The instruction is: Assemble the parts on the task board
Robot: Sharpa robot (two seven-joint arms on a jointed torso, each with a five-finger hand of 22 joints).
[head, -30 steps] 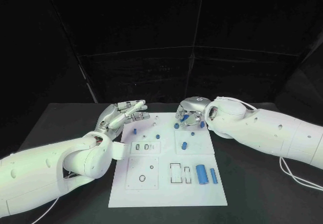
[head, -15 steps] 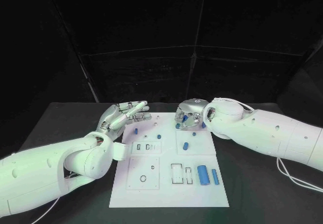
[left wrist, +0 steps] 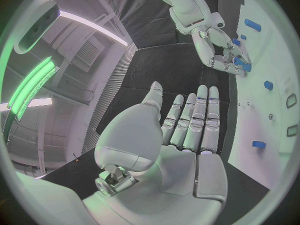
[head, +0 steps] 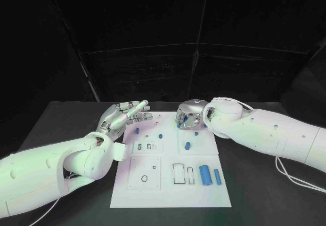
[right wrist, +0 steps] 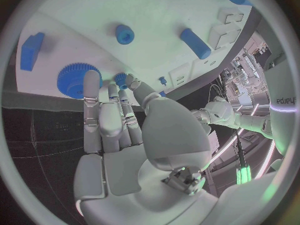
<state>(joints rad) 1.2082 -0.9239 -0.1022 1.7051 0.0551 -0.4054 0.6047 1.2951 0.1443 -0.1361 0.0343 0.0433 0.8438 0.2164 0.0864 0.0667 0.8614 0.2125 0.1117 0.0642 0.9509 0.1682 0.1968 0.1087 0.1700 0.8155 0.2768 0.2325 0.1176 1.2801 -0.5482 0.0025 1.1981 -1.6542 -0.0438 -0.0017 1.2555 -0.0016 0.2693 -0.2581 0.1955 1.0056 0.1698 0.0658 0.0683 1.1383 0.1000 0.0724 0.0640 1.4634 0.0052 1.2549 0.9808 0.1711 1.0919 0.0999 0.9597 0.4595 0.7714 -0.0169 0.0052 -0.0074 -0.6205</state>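
The white task board (head: pixel 170 188) lies in the middle of the table. My right hand (head: pixel 189 116) hovers over its far end, fingers curled. In the right wrist view a small blue gear (right wrist: pixel 120 78) sits between the thumb tip and a fingertip (right wrist: pixel 92 77); I cannot tell whether they pinch it. A large blue gear (right wrist: pixel 74 81) and a blue block (right wrist: pixel 30 50) lie beside it. My left hand (head: pixel 126 115) is raised at the board's far left edge, fingers apart and holding nothing. Its fingertips point toward my right hand (left wrist: pixel 219 50).
Other blue parts lie on the board: two long cylinders (head: pixel 204 175) at the near right, a short cylinder (head: pixel 186 146), and small pieces (head: pixel 136 130) near the middle. A ring part (right wrist: pixel 124 34) lies past the gears. Black table (head: pixel 61 122) surrounds the board.
My right hand has shifted slightly left and toward the board's far end. The left hand has barely moved.
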